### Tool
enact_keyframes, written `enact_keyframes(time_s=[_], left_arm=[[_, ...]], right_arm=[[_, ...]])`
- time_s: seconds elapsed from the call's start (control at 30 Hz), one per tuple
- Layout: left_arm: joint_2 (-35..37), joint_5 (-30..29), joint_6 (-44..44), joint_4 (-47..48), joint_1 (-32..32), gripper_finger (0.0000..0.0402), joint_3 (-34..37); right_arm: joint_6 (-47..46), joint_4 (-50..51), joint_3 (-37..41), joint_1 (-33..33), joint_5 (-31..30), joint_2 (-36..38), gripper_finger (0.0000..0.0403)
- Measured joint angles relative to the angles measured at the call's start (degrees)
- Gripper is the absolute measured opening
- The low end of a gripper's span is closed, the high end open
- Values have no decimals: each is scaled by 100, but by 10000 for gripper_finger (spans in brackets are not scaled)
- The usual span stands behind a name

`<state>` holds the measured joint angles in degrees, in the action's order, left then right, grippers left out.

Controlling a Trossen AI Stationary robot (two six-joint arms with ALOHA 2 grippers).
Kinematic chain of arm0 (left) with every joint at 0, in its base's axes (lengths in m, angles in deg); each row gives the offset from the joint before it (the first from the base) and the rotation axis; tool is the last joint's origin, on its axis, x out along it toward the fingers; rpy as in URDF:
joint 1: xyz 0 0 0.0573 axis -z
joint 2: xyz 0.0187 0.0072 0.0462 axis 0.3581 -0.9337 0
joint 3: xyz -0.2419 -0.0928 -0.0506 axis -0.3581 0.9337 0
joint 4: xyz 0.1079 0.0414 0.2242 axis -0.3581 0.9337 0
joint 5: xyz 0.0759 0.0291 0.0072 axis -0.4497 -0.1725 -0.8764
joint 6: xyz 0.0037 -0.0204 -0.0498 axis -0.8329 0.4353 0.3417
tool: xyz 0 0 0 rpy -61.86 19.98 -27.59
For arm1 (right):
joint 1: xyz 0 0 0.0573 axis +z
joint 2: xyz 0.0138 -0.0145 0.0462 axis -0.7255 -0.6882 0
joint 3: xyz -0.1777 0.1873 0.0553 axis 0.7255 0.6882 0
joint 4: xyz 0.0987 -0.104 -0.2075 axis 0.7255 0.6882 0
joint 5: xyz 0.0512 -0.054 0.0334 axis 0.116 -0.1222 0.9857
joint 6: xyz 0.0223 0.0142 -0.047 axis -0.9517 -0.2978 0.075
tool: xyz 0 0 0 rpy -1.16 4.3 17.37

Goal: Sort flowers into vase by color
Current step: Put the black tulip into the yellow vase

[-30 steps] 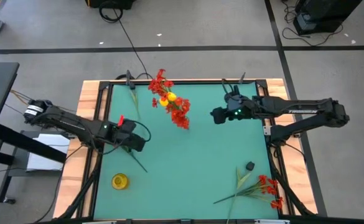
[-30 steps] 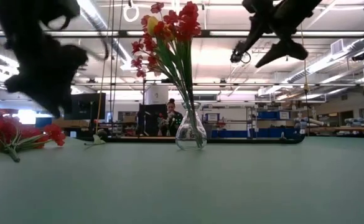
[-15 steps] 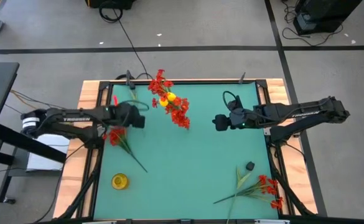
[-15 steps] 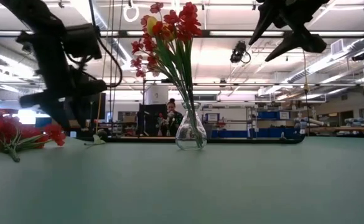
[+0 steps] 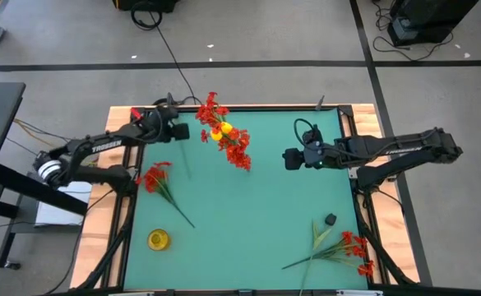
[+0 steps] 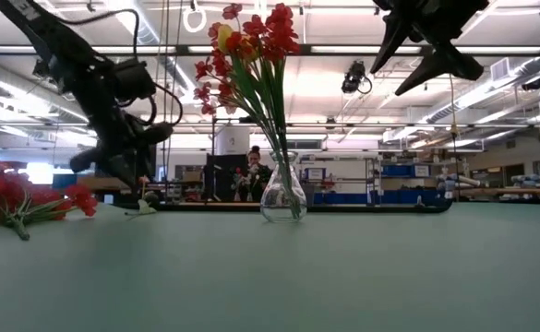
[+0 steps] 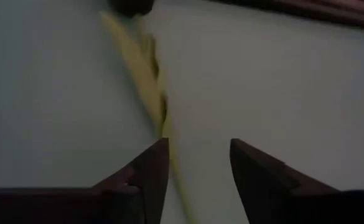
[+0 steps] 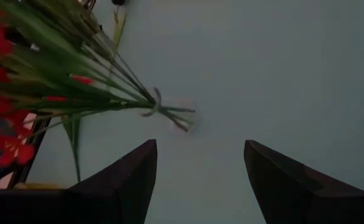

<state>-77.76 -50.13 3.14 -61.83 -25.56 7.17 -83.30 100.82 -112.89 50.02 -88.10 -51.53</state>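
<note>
A clear glass vase (image 6: 283, 195) holds red flowers and two yellow ones (image 5: 224, 134) near the table's far edge. A red sprig (image 5: 154, 178) lies flat at the left, its stem running toward the near edge. More red flowers (image 5: 349, 247) lie at the near right. My left gripper (image 5: 177, 131) hovers open at the far left. In the left wrist view it stands (image 7: 197, 163) over a pale green stem (image 7: 141, 74) lying on the mat. My right gripper (image 5: 292, 158) hangs open high to the right of the vase (image 8: 169, 115), with nothing between its fingers.
A yellow cup sits near the front left corner. A small dark object (image 5: 330, 219) sits by the near-right flowers. A dark raised frame (image 5: 240, 108) borders the green mat. The mat's middle is bare. A person shows far behind the vase (image 6: 253, 171).
My left gripper has swung from over the red sprig at the left toward the table's far edge, ending over the loose green stem. The red sprig, hidden under the arm before, now lies uncovered on the mat.
</note>
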Motion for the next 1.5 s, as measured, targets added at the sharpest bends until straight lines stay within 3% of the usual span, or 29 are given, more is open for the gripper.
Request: enact_keyframes(time_s=[0.43, 0.6, 0.73, 0.9, 1.0, 1.2, 1.5], left_arm=[[-1402, -153, 74, -936, -221, 150, -9], [-1671, -537, 25, -927, -47, 139, -101], [-1766, -676, 10, -775, -9, 104, -197], [-1764, -708, -168, -632, -11, 26, -205], [-1762, -702, -207, -606, -11, 11, -210], [-1299, -459, 29, -114, -55, 11, -181], [432, -384, 64, 481, -53, 10, -184]], right_arm=[[298, -2, 0, -188, 322, 0, 248], [311, 26, 0, -157, 409, 0, 248], [311, 123, 2, -140, 457, 0, 246], [311, 126, 2, -140, 475, 0, 232], [352, 111, 2, -140, 472, 0, 226], [492, 76, 2, -49, 477, 0, 215], [752, 78, 2, -20, 214, 0, 208]])
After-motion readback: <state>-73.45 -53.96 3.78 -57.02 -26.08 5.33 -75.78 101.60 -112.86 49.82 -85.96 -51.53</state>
